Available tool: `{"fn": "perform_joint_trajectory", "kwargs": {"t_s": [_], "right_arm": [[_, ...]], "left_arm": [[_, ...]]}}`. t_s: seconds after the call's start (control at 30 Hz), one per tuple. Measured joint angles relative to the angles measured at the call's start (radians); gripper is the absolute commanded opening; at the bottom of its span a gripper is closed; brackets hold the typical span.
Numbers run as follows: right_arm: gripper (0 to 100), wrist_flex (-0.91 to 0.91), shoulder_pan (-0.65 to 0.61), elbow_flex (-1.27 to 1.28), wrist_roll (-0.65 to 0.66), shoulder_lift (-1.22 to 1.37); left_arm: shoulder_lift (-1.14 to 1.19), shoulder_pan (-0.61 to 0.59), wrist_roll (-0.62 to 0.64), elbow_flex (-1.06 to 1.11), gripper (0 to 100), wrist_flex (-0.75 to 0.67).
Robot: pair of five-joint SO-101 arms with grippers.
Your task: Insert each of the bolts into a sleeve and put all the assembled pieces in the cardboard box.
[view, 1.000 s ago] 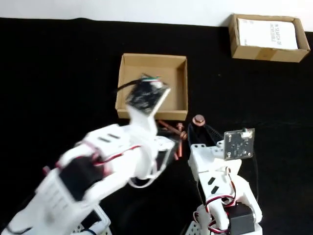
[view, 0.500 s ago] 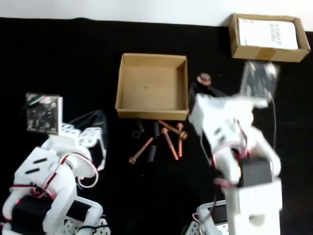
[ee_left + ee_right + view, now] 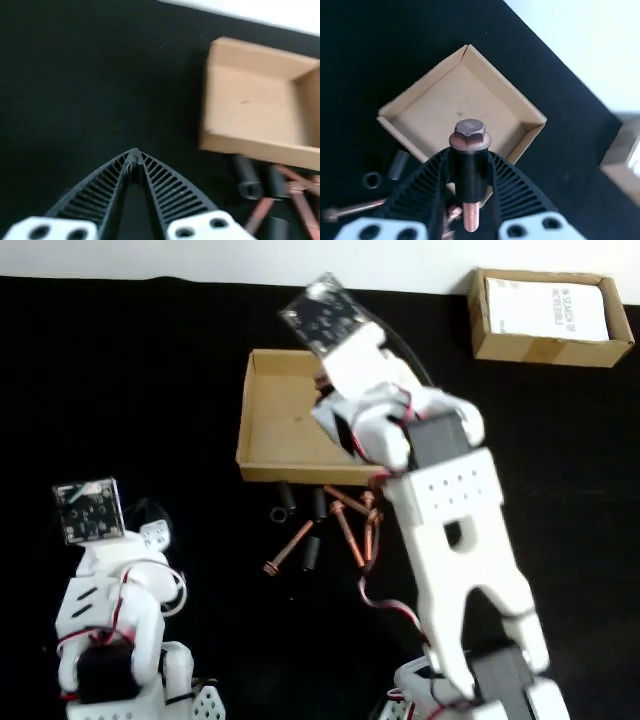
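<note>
Cardboard lies under the outer end of the right arm (image 3: pixel 440 500) in the high view, which hangs over the cardboard box (image 3: pixel 280 430). The loose bolts (image 3: pixel 345 525) and loose sleeves (image 3: pixel 311 553) rest on the table (image 3: pixel 150 390) just outside the box's near wall.

From the left wrist, the left claw (image 3: pixel 134 159) has its fingers pressed together on nothing. The box is well ahead of it and off to one side, with the spare parts beside the box.

From the right wrist, the right claw (image 3: pixel 467 160) clamps the black sleeve (image 3: pixel 468 175) by its sides. The bolt (image 3: pixel 468 134) is threaded through, its head seated on the sleeve's rim and its shank poking out below. The box floor lies directly beyond the claw's tips.

The piece looks small, rigid and light, and smooth metal probably slides freely in the sleeve. Holding the sleeve wall with the bolt head uppermost seems the safest grip, since tipping it could let the bolt slip out.
</note>
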Motion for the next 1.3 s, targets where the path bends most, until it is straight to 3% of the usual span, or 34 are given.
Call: {"fn": "perform_joint_trajectory", "kwargs": {"t_s": [0.33,0.63,0.8,0.93,1.1,1.3], "right_arm": [[0.8,-0.098,0.000,-0.210,0.192,0.404],[0.8,-0.166,0.000,-0.216,0.284,0.692],[2.4,-0.163,0.000,-0.218,0.284,0.724],[11.0,-0.084,-0.017,-0.218,0.285,0.727],[12.2,0.028,-0.055,-0.235,0.282,0.724],[12.2,0.172,-0.098,-0.298,0.112,0.709]], "left_arm": [[0.000,-0.066,-0.006,0.282,1,-0.164],[0.000,-0.101,-0.006,0.288,1,-0.147],[0.000,-0.101,-0.006,0.288,1,-0.126],[0.000,-0.101,-0.011,0.288,1,-0.124],[0.000,-0.101,-0.012,0.288,1,-0.124],[0.000,-0.101,-0.012,0.288,1,-0.123]]}}
